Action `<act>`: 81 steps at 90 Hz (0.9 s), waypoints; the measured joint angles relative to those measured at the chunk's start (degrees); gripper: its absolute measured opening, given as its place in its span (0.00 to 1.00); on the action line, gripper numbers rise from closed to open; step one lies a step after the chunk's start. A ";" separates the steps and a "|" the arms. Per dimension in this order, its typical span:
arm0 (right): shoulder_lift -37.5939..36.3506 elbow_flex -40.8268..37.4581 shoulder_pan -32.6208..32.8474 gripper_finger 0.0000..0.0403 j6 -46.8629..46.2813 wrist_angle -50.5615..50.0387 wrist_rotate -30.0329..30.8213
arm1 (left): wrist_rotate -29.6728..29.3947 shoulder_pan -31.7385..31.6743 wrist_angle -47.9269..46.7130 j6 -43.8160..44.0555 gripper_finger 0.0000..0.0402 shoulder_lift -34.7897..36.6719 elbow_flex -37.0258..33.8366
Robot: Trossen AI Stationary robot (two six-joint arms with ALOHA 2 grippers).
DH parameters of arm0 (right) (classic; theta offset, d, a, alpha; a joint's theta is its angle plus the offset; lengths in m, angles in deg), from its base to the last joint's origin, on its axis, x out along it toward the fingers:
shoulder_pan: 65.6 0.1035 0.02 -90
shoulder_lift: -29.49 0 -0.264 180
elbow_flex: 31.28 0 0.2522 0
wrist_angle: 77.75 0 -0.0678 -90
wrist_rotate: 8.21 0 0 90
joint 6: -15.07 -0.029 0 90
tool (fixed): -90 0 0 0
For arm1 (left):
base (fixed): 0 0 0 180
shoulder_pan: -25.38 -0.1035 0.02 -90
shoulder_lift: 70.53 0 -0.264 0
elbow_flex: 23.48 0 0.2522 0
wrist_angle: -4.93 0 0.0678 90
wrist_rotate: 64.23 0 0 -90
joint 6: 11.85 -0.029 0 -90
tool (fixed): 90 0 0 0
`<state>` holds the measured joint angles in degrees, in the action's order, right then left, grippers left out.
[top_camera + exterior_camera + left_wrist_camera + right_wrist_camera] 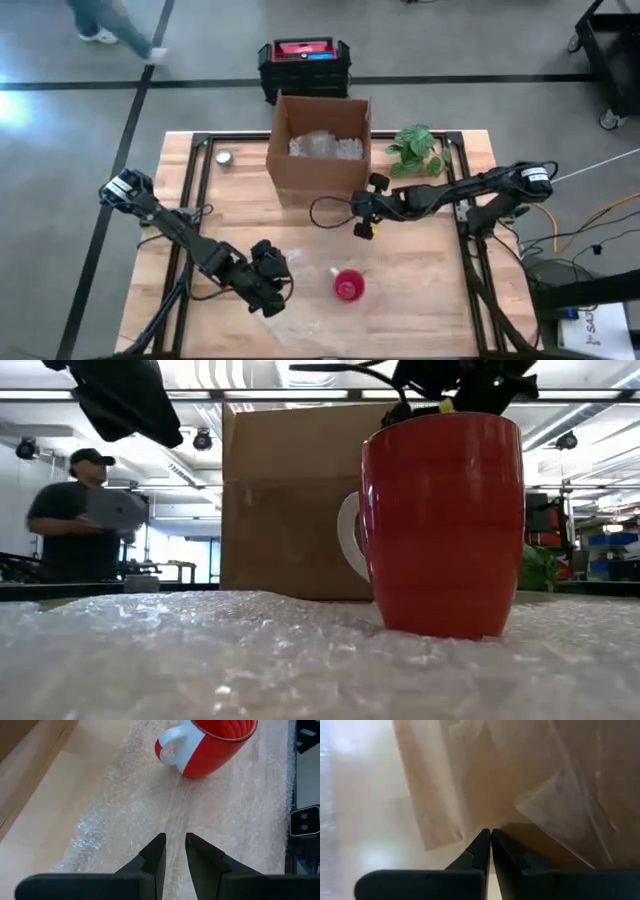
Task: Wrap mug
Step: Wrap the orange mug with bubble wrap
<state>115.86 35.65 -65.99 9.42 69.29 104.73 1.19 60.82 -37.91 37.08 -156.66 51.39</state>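
- Floor (60,150): grey, smooth, glossy, marked with dark tape lines (120,85) running across and at an angle.
- Table (430,290): pale wood planks, with a black metal frame (200,160) across the top.
- Black crate (304,70) with a red lid stands on the floor just behind the table.
- Black cart (612,60) on casters at the far right edge.
- Cables (590,215) trail over the floor to the right of the table.
- A person's feet (100,35) show at the upper left of the high view.
- Low view: a person (75,520) in a dark cap stands at left, holding a grey flat object.
- Ceiling (300,372): strip lights and dark spot lamps (203,438).
- Shelving with blue items (612,555) at far right.
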 joint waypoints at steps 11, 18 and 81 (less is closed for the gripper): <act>0.00 0.00 -2.25 0.01 1.04 -0.12 -0.30 | 0.00 0.00 0.00 -0.04 0.15 0.00 0.00; 0.00 0.00 -3.15 0.01 1.84 -0.04 -0.61 | -0.01 0.00 0.00 -0.15 0.15 0.00 0.00; -16.54 -0.08 30.58 0.01 -36.53 -36.23 -16.82 | 0.18 0.20 0.52 0.22 0.15 0.00 0.02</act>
<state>99.32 35.56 -35.41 -27.11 33.06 87.91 1.37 61.02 -37.39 37.30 -156.66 51.41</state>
